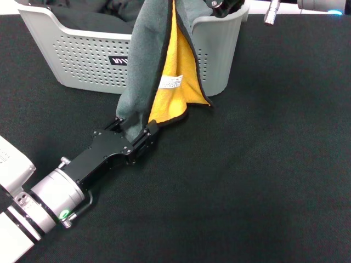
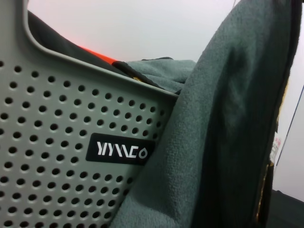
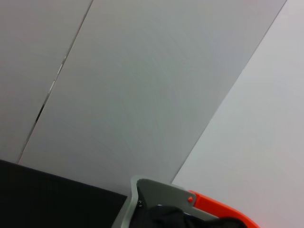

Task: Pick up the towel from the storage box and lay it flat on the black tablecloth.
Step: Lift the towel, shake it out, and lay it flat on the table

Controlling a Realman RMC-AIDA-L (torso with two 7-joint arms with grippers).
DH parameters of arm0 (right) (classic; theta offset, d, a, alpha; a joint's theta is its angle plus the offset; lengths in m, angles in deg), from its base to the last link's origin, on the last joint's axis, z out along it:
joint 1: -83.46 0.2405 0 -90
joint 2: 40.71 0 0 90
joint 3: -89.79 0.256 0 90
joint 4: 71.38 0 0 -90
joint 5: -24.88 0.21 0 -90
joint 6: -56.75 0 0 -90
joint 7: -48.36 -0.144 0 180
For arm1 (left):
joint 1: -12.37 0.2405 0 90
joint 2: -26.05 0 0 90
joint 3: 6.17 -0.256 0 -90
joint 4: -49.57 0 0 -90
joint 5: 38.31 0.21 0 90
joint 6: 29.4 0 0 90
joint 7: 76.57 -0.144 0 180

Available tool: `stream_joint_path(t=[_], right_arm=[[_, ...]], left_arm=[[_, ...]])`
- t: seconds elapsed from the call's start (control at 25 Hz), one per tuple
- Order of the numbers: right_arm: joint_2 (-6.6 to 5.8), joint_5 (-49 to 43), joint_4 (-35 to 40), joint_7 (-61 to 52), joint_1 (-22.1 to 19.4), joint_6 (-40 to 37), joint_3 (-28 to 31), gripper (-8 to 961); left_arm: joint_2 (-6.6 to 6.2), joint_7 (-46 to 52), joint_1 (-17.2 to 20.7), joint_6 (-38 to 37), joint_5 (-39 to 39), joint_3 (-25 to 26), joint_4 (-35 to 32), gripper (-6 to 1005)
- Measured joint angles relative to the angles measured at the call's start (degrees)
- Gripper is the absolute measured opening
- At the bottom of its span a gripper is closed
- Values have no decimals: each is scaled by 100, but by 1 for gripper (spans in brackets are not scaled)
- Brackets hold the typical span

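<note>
Here the towel (image 1: 151, 60) is seen hanging in a long vertical fold in front of the storage box (image 1: 82, 57), its grey face turned outward on the robot's left and its yellow-orange face exposed on the right, with the black edge trim running down the fold and a small white tag (image 1: 170, 83) showing on the yellow side. Its lower end is between the jaws of the left gripper (image 1: 133, 130), which are part open and not yet closed on the grey fabric low over the black tablecloth (image 1: 263, 164), just in front of the box. The upper end of the towel is carried up out of the head view near the right gripper (image 1: 222, 6), of which only a dark part is visible at the top edge (whether its jaws are spread or pressed together cannot be told). The storage box is set on the black tablecloth at the far side, its perforated front wall and black label (image 2: 120, 149) with white letters partly covered by the hanging towel. In the left wrist view a dark cloth (image 2: 61, 40) and some grey fleece are seen inside the box behind its rim, and the grey towel face fills the near side
</note>
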Motion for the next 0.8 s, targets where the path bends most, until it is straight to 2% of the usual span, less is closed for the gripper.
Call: stream_joint_path(t=[0.8], right_arm=[[-7, 7, -4, 3, -83, 72, 21, 12]], left_arm=[[9, -23, 141, -164, 43, -47, -16, 465]])
